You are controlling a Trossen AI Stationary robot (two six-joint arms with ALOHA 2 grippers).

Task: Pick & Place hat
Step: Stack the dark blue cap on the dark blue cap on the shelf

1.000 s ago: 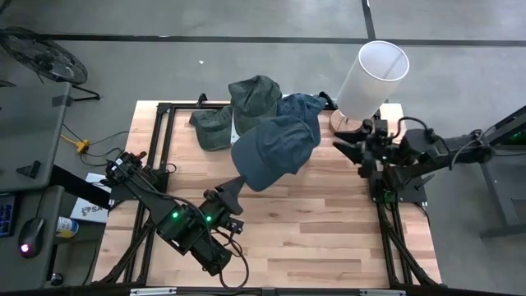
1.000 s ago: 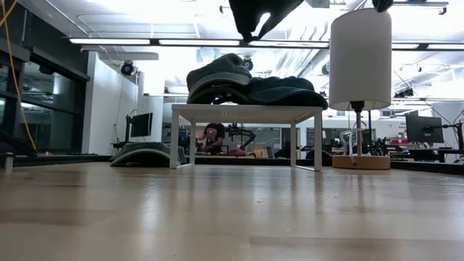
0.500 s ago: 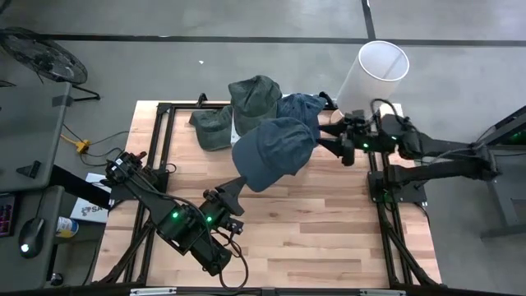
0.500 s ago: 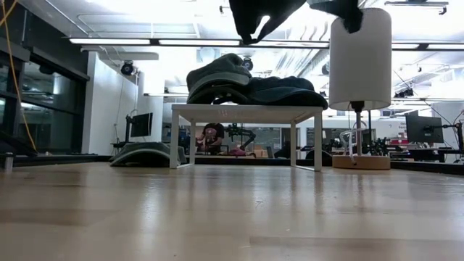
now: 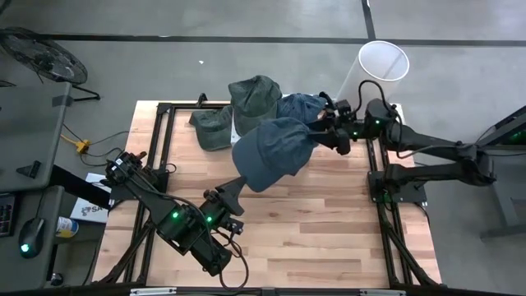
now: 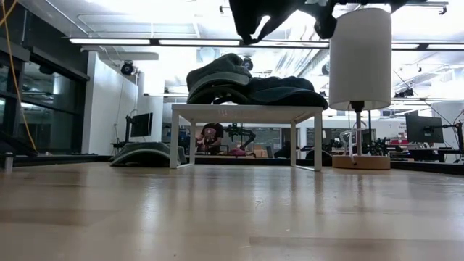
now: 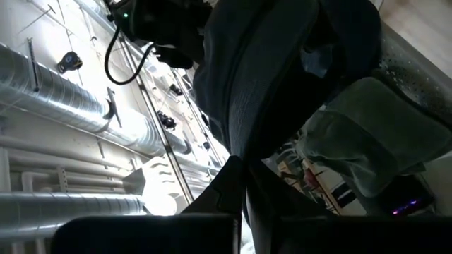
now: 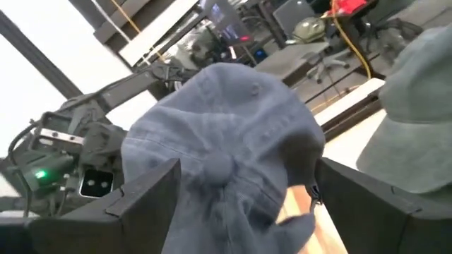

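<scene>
A blue cap (image 5: 275, 148) hangs in the air over the middle of the table, with my left gripper (image 5: 233, 191) shut on it from the near left. My right gripper (image 5: 322, 131) is open at the cap's right side. In the right wrist view its two fingers (image 8: 152, 190) stand on either side of the cap's crown (image 8: 226, 152); I cannot tell whether they touch it. In the low view the cap (image 6: 254, 13) shows as a dark shape at the top edge. My left gripper pinches the cap's brim (image 5: 240, 181) between its two fingers, which come level from the table's near left. The cap is lifted clear of the table, its crown toward the far right. In the left wrist view the brim (image 7: 236, 169) runs down between the fingers.
A small white table (image 6: 246, 110) at the far side carries a pile of hats: two green ones (image 5: 255, 94) (image 5: 212, 125) and a blue one (image 5: 302, 105). A lamp with a white shade (image 5: 380, 64) stands at the far right corner. Bare wood lies near.
My right gripper has swung from beside the lamp at the table's right edge toward the left and come up to the held cap, turning as it went. The cap and my left gripper have kept still.
</scene>
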